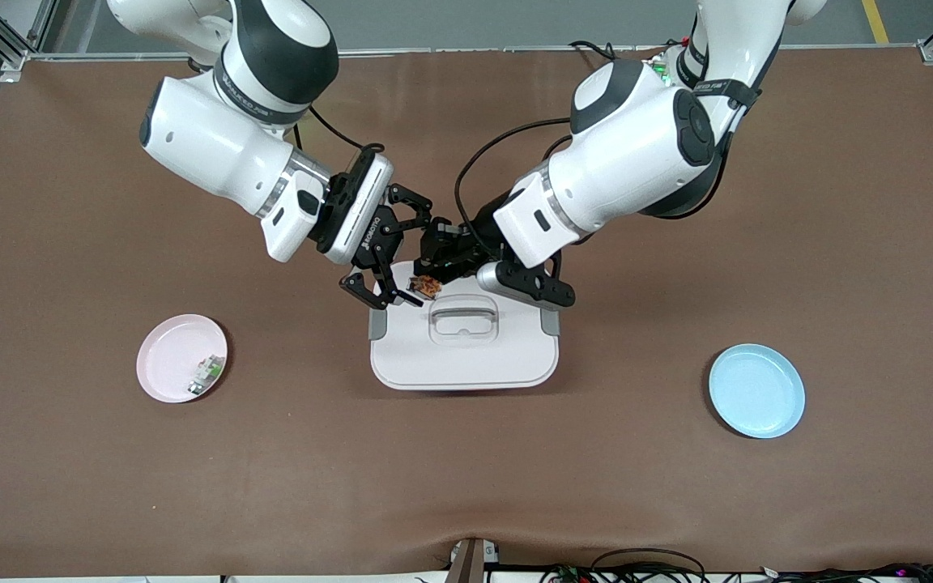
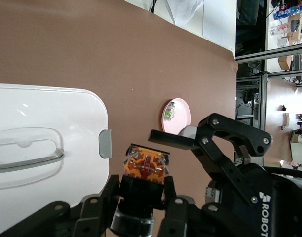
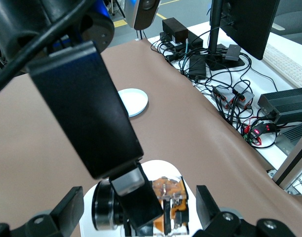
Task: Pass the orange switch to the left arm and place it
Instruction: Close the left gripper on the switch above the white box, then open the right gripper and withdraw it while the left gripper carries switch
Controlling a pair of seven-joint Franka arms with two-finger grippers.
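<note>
The orange switch (image 1: 425, 285) hangs over the white box (image 1: 466, 356), above the lid's edge toward the robot bases. My left gripper (image 1: 440, 274) is shut on it, and in the left wrist view the left gripper (image 2: 140, 183) clamps the switch's black body while its orange end (image 2: 146, 165) sticks out. My right gripper (image 1: 398, 275) is open, with a finger on each side of the switch. In the right wrist view the right gripper (image 3: 138, 210) shows its fingers (image 3: 210, 203) standing apart from the switch (image 3: 173, 200).
A pink plate (image 1: 167, 356) with a small white-and-green component (image 1: 206, 374) lies toward the right arm's end. A blue plate (image 1: 756, 390) lies toward the left arm's end. Both arms meet above the box, on the brown table cover (image 1: 466, 486).
</note>
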